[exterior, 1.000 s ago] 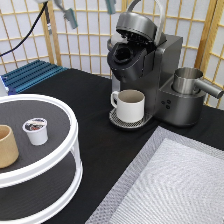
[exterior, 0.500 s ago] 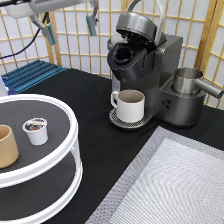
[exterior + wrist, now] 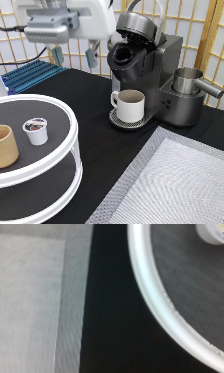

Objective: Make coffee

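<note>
gripper (image 3: 74, 54) spread, empty, high at far left | pod (image 3: 36, 131) untouched on tray (image 3: 60, 167), reachable from above | mug (image 3: 129, 105) under brewer (image 3: 145, 70), lid open to load

Place: you face a staged kitchen corner in a lab.
Signs: coffee machine (image 3: 150, 75), folding paper screen (image 3: 197, 20), black table (image 3: 95, 125).

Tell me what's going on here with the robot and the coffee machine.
The hand hangs open and empty high at the exterior view's top left, touching nothing. The pod sits on the round stand beside a tan cup. The coffee machine has its lid up, and a mug stands under its spout.
</note>
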You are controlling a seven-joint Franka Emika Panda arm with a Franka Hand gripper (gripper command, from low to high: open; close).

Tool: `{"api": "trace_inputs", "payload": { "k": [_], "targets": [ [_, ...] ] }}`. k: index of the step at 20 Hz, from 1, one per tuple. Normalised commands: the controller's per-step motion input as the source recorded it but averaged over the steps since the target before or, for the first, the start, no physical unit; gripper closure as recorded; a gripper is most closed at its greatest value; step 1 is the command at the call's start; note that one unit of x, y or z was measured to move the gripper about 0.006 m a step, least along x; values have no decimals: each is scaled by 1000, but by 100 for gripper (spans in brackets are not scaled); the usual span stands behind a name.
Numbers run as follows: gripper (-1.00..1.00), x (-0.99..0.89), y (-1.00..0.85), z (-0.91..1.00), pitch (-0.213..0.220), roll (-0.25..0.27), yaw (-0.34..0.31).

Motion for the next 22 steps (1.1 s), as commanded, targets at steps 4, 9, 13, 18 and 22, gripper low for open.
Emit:
{"api": "trace_inputs", "payload": {
  "k": [4,9,13,18,22],
  "targets": [
    [-100,-258,-586,-116,20,-239,-28],
    [-100,-462,-616,-401,0,-178,59],
    [-100,-410,-689,-490,-16,-22,70],
    [-100,-401,-689,-548,-58,73,53],
    [-100,-35,-496,-111,-93,132,51]
  ]
}}
